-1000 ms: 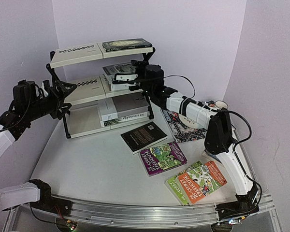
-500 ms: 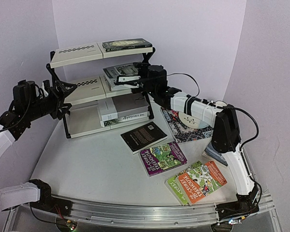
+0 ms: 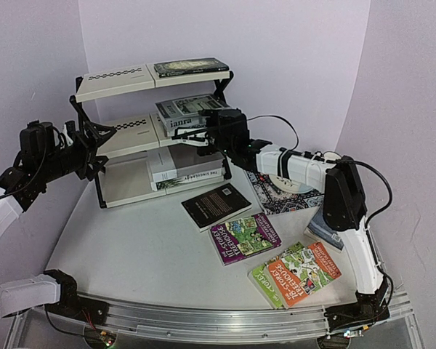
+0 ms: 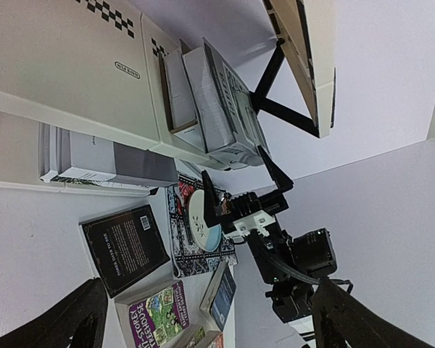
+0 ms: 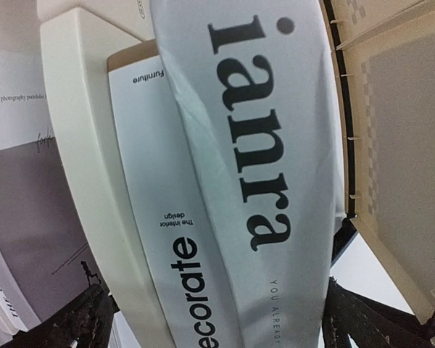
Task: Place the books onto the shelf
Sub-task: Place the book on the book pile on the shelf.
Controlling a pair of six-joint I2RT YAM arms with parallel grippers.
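Top view: right gripper [image 3: 192, 133] is seen just in front of the shelf's [image 3: 116, 80] middle tier, jaws spread, nothing clamped. "ianra" book [image 3: 185, 109] is lying on that tier, so that placement looks done. Left gripper [image 3: 94, 153] is parked at the shelf's left end, spread and empty, likely to keep clear. Black book [image 3: 216, 206] and purple paperback [image 3: 245, 237] are lying in front of the shelf, not yet shelved.

Left wrist view: own fingers are seen wide apart, nothing between.

Right wrist view: "ianra" book is stacked slightly askew on "Decorate" book [image 5: 159, 239], ungripped.
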